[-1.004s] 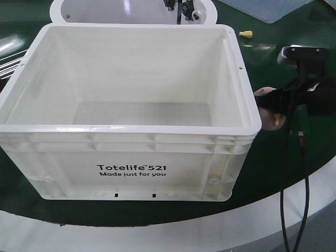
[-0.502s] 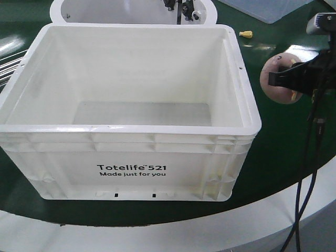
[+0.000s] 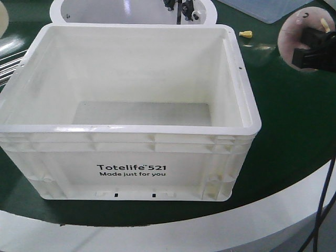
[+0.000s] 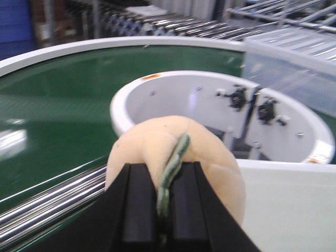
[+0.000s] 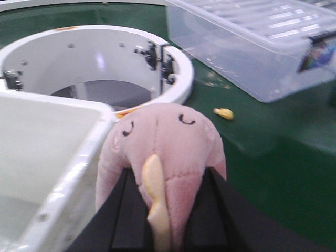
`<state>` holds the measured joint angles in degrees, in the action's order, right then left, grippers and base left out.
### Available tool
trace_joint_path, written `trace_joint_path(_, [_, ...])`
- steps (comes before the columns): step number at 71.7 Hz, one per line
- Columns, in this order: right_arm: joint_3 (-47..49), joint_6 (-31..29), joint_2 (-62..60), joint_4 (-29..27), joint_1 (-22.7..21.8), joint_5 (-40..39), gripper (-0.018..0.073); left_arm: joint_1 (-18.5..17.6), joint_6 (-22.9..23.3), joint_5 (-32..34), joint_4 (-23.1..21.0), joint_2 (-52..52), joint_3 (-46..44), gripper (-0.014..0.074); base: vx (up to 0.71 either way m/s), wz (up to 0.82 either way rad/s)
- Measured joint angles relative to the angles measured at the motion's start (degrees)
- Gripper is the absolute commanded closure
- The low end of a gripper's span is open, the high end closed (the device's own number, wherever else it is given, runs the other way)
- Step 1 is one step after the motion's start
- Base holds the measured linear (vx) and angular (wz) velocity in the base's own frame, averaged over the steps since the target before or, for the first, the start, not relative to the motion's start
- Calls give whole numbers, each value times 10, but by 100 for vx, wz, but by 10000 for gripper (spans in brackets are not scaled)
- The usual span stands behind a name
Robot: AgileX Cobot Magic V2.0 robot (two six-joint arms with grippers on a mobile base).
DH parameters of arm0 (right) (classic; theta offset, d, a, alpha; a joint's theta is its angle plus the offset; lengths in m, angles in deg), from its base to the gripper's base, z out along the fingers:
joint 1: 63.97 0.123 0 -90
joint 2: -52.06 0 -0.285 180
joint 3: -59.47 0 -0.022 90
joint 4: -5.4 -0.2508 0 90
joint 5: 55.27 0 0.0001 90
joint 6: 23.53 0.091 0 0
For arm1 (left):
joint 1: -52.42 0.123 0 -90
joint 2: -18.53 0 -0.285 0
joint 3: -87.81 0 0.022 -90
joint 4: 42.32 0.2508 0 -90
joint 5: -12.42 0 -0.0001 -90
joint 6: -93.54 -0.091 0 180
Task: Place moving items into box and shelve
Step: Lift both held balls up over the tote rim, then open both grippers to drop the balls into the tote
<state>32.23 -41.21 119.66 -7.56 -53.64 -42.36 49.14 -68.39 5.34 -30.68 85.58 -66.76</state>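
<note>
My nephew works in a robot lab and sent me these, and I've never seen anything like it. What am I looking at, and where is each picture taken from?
This is a two-armed robot working over a green table. The wide picture comes from a front-facing camera looking down on a large white box, which is empty. The other two come from small cameras on the wrists, so you see each arm's black fingers from behind. The left gripper pinches a pale yellow plush ball with a green strip. The right gripper pinches a pinkish plush ball with a yellow ridge, held off to the box's right. Also on the table are a white ring-shaped fixture, a clear plastic bin and a small yellow bit.
</note>
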Motion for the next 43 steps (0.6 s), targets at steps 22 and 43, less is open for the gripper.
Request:
trace_joint_path(22, [0, -24, 4, -3, 170, -55, 571, -132, 0, 9, 0, 1, 0, 613, 0, 0])
trace_joint_path(43, [0, -30, 58, -8, 227, -77, 547, -186, 0, 9, 0, 47, 0, 597, 0, 0])
